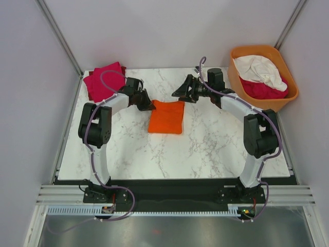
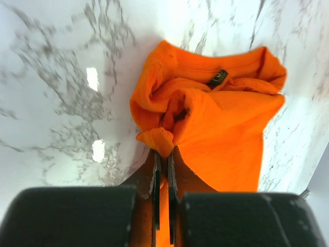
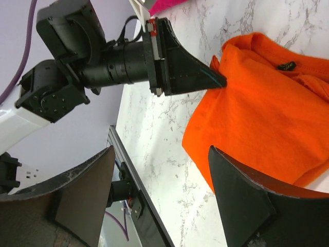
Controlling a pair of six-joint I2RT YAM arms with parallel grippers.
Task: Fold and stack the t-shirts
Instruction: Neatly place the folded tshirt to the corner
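A bright orange t-shirt [image 1: 166, 117] lies folded in the middle of the marble table. My left gripper [image 1: 150, 106] is at its far left corner, shut on a bunched fold of the orange cloth [image 2: 226, 128], which is pinched between the jaws [image 2: 163, 152]. My right gripper [image 1: 177, 92] hovers open just beyond the shirt's far edge, nothing between its fingers [image 3: 160, 149]. From the right wrist the orange shirt [image 3: 262, 118] and the left gripper [image 3: 218, 80] nipping its corner both show. A magenta t-shirt [image 1: 104, 81] lies folded at the far left corner.
An orange plastic tub [image 1: 288, 98] stands at the far right, holding a white shirt [image 1: 262, 69] over a crimson one [image 1: 264, 90]. The table's front edge rail [image 3: 139, 180] runs through the lower left of my right gripper's view.
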